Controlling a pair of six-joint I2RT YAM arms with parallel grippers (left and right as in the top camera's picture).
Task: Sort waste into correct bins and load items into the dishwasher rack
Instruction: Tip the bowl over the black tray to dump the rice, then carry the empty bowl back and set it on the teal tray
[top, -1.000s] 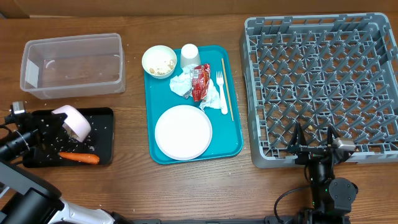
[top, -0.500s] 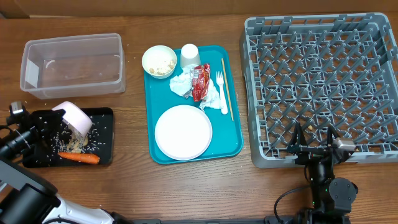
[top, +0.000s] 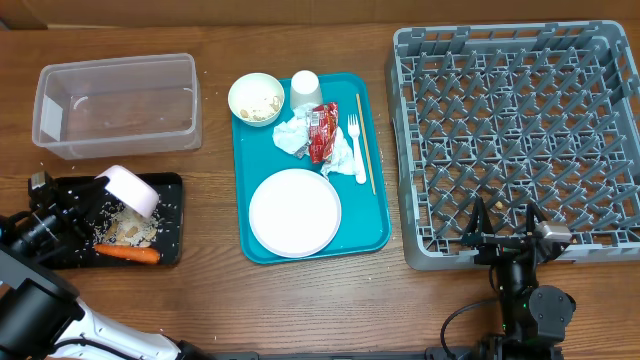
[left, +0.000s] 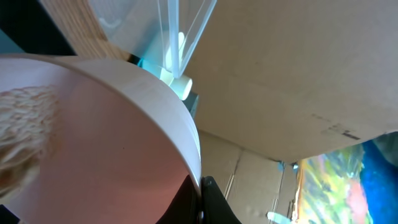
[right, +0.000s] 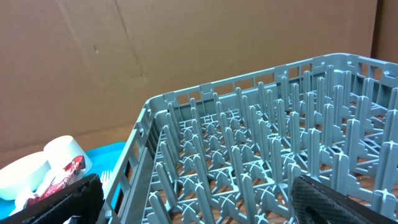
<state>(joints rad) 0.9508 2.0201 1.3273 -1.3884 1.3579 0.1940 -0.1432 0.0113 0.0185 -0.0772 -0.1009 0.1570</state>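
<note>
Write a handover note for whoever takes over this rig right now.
Left gripper: shut on small white bowl, tipped over the shallow black tray.
Right gripper: open, at near wall of grey dishwasher rack.
Done: orange carrot and rice scraps in that tray.
To do: teal tray holds second white bowl, white cup, crumpled napkins, red wrapper, plastic fork, wooden stick, round plate.
Rack holds no dishes; clear plastic tub looks empty.

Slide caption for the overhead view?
Left gripper holds a small bowl tipped over food scraps in the black tray, beside a carrot; right gripper open at the rack.
</note>
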